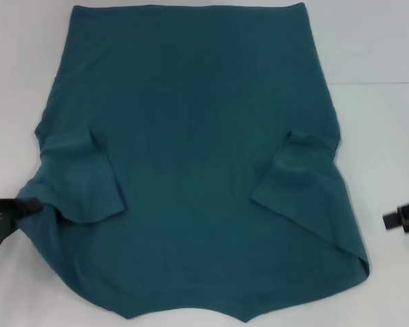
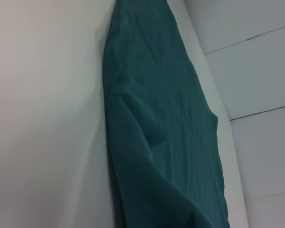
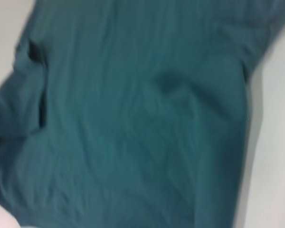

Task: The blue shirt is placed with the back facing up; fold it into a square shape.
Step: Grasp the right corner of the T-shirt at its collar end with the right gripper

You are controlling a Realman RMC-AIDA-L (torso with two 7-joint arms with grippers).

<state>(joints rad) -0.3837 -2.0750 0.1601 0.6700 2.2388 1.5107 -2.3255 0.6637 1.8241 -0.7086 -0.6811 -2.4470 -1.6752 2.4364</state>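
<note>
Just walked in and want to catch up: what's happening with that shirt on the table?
The robot is partway through folding the blue shirt, which lies flat on the white table with both sleeves already turned in over the body. The left claw is at the shirt's left edge by the folded sleeve. The right claw sits off to the right, clear of the fabric.

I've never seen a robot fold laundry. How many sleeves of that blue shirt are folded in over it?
2. One sleeve lies folded inward on the robot's left side of the blue shirt, by the left hand; the other sleeve lies folded inward on the right side.
</note>
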